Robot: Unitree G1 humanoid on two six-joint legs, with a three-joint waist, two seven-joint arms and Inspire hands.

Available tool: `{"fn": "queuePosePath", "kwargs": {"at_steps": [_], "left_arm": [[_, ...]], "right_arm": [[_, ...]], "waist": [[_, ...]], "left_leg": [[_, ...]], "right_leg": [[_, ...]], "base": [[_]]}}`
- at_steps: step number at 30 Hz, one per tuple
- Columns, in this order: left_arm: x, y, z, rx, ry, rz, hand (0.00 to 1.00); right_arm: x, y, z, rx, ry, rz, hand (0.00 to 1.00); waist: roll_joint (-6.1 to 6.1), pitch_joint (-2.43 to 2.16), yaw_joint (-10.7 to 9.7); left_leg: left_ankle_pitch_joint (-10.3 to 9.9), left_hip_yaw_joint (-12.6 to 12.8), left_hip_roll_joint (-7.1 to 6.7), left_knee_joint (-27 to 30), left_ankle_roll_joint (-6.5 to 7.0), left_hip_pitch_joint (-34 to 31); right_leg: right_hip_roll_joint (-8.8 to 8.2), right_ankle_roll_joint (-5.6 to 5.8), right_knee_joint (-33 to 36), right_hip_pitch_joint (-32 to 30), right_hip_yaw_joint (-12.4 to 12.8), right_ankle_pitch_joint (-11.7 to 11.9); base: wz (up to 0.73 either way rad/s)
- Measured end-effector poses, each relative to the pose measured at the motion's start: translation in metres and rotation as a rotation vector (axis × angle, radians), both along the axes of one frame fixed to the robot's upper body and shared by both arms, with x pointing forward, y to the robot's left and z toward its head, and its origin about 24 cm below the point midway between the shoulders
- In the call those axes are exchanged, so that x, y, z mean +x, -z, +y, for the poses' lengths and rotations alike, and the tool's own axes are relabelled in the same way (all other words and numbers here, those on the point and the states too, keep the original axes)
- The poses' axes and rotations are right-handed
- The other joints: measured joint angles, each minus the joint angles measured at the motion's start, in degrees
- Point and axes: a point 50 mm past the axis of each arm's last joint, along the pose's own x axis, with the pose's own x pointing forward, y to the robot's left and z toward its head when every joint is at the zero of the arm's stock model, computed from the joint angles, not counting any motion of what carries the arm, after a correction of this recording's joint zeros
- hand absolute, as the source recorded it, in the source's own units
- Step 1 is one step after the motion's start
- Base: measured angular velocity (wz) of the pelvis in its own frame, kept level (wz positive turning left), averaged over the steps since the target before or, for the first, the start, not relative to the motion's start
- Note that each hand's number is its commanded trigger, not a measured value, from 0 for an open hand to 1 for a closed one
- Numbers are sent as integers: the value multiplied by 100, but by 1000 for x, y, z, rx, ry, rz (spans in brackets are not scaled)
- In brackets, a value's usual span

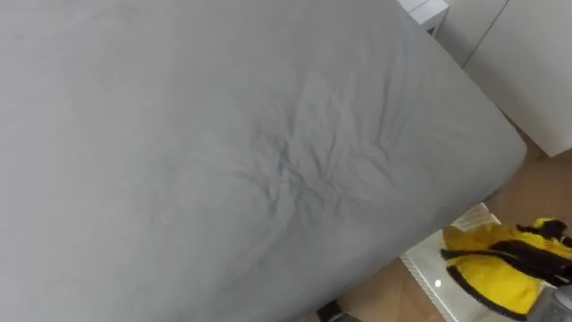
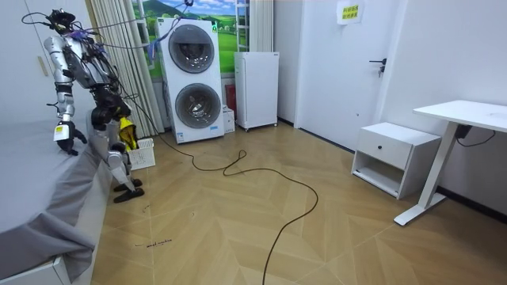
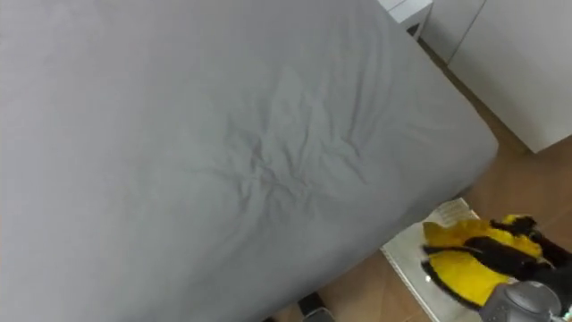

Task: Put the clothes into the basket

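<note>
— First, the basket (image 1: 427, 271)?
— White, down on the floor (image 2: 238, 214), just beside the corner of the bed (image 1: 223, 161). Largely covered from above by the cloth (image 1: 500, 279).
— Anything else inside?
— Cannot tell; too much hidden.
— So the cloth, in or out?
— Hard to call. Yellow with black parts, bunched up. From the head, lies over much of the basket. From the room, hangs close above the rim, toward the room view's left. Touching or not, cannot tell.
— And the right robot hand (image 3: 511, 258)?
— Clamped on the cloth, dark fingers curled across the yellow, with the grey wrist just below.
— And the left robot hand (image 2: 68, 139)?
— Seen from the room, low over the sheet at the bed's edge. Spread or closed, cannot tell.
— More from the room?
— Robot on its feet at the bedside, curtain (image 2: 139, 87) behind, stacked washers (image 2: 194, 79) beyond the basket.
— And from the head?
— Grey sheet up close, creased near the middle.
</note>
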Motion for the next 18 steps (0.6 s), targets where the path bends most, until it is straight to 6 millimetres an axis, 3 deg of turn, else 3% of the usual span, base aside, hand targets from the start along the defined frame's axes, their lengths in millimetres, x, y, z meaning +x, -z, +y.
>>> {"fn": "queuePosePath", "kwargs": {"at_steps": [11, 18], "left_arm": [[0, -1, 4, -30, 7, -1, 0], [-11, 0, 2, -59, 10, 3, 0]], "right_arm": [[-17, 8, -6, 11, 25, 45, 0], [-32, 2, -22, -27, 63, 23, 0]], "waist": [[7, -1, -15], [36, 4, -6]], "left_leg": [[1, 4, -46, -17, -2, 120], [0, -16, -54, -3, -3, 461]], "right_leg": [[-49, -70, 79, 106, -121, -131], [-127, -126, 90, 496, -305, -297]], "base": [[6], [15]]}}
